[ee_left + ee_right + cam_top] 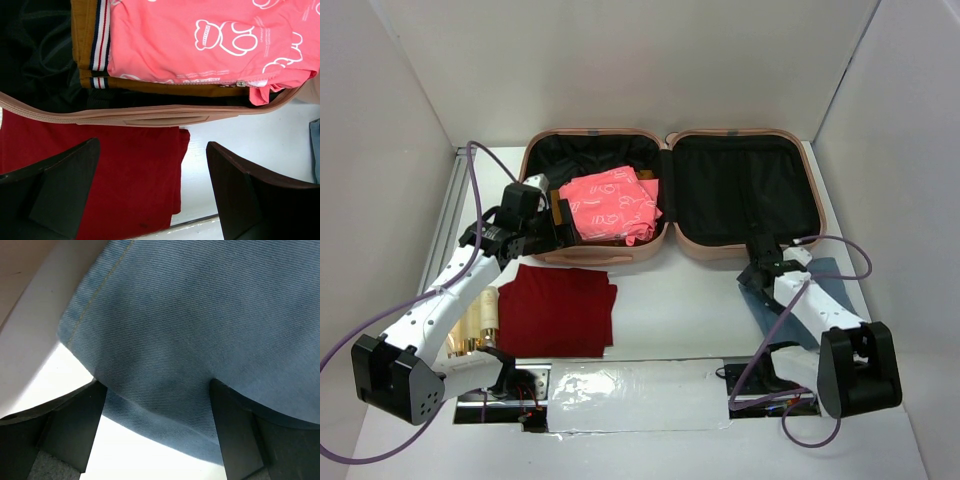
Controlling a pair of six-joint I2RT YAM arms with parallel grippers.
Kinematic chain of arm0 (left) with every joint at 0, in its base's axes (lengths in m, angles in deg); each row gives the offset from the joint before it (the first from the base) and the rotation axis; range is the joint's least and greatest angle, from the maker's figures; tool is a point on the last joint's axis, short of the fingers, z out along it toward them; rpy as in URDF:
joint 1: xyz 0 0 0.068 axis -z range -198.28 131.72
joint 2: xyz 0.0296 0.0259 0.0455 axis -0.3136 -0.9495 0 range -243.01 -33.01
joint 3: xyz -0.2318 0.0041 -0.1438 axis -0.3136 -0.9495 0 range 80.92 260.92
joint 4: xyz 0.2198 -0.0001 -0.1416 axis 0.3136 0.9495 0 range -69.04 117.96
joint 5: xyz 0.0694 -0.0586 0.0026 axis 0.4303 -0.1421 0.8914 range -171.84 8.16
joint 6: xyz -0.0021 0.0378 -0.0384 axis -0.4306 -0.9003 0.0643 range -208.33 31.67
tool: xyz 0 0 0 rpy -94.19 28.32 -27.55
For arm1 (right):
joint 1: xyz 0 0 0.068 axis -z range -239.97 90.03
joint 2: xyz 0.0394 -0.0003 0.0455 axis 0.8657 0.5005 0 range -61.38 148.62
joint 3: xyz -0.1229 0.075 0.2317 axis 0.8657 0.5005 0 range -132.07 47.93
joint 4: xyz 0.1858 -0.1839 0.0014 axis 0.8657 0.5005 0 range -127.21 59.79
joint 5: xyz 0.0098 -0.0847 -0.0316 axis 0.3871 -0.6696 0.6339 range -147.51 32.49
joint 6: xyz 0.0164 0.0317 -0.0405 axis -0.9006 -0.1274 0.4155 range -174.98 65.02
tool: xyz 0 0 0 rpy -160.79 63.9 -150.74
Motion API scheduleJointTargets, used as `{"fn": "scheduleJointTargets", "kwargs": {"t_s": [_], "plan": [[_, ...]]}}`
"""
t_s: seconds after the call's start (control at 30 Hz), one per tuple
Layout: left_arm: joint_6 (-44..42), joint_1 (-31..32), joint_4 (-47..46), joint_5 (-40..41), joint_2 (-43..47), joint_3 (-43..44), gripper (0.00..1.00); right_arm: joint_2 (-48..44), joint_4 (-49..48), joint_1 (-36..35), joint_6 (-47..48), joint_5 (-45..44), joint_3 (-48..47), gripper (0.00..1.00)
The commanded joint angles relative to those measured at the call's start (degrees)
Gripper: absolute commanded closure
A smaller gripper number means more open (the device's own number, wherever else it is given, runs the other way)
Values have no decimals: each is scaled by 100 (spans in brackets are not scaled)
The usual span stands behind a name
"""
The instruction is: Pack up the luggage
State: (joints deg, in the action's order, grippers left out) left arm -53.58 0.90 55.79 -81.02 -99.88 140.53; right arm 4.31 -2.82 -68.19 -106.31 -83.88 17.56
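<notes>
Packing looks partly done: the luggage (705, 251) lies open at the far middle of the table (680, 310), its left half holding a pink shirt (610, 205) on a brown garment (85, 40), its right half bare black lining. Left to pack, I judge: the red cloth (558, 308) near left and the blue denim (190, 305) near right. The left gripper (152, 145) hangs open over the case's near rim; the right gripper (157, 385) stands spread wide on the denim, not pinching it. White table, plain white walls on three sides
</notes>
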Motion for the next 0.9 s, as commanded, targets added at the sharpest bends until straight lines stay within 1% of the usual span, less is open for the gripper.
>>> {"fn": "scheduleJointTargets", "kwargs": {"t_s": [0.0, 0.07, 0.1, 0.17, 0.2, 0.23, 0.27, 0.3, 0.37, 0.4, 0.5, 0.53, 0.57, 0.6, 0.63, 0.67, 0.73, 0.8, 0.83, 0.87], "plan": [[-55, 24, 50, 234, 43, 103, 0, 31, -923, -160, -158, 972, 303, 10], [-55, 24, 120, 365, 43, 103, 0, 31, -978, -432, -350, 1151, 383, 10], [-55, 24, 121, 366, 121, 155, 0, 31, -1152, -791, -403, 1291, 383, 12], [-55, 24, 121, 366, 191, 156, 0, 31, -1206, -1214, -772, 1292, 383, 13], [-55, 24, 121, 366, 192, 156, 0, -29, -1268, -1634, -878, 1292, 383, 15], [-3, 24, 121, 366, 253, 104, 0, -108, -1268, -1864, -1218, 1240, 304, 16], [-2, 24, 121, 366, 254, 103, 0, -109, -1320, -2110, -1361, 1179, 304, 16], [-2, 24, 121, 366, 314, 103, 0, -161, -1391, -2548, -1510, 1126, 217, 16], [-2, 24, 121, 314, 315, 103, 0, -101, -1645, -2946, -1879, 1125, 164, 16], [-2, 24, 121, 314, 315, 103, 0, 56, -1899, -3313, -2020, 1125, 85, 16], [-2, 24, 121, 314, 315, 103, 0, 513, -2401, -3904, -2100, 1029, -284, 9], [-2, 24, 121, 314, 315, 103, 0, 967, -2567, -4280, -2100, 968, -459, 7], [-2, 24, 121, 314, 315, 103, 0, 1233, -2656, -4466, -1918, 967, -870, 7], [-2, 24, 182, 244, 315, 103, 0, 1766, -2735, -4642, -1759, 967, -1109, 6], [-2, 24, 182, 243, 315, 103, 0, 2024, -2649, -4922, -1653, 967, -1355, 4], [-2, 24, 182, 174, 315, 103, 0, 2235, -2570, -5030, -1391, 967, -1836, 4], [-2, 77, 340, 173, 420, 103, 0, 2465, -2263, -5083, -1319, 810, -2147, 3], [67, 77, 340, 120, 525, 103, 0, 2204, -2322, -5083, -1318, 809, -1965, 2], [68, 77, 340, 120, 578, 25, 0, 1776, -2541, -4935, -1388, 809, -1799, 2], [68, 129, 340, 16, 631, -28, 0, 1546, -2621, -4864, -1388, 809, -1510, 2]]}}
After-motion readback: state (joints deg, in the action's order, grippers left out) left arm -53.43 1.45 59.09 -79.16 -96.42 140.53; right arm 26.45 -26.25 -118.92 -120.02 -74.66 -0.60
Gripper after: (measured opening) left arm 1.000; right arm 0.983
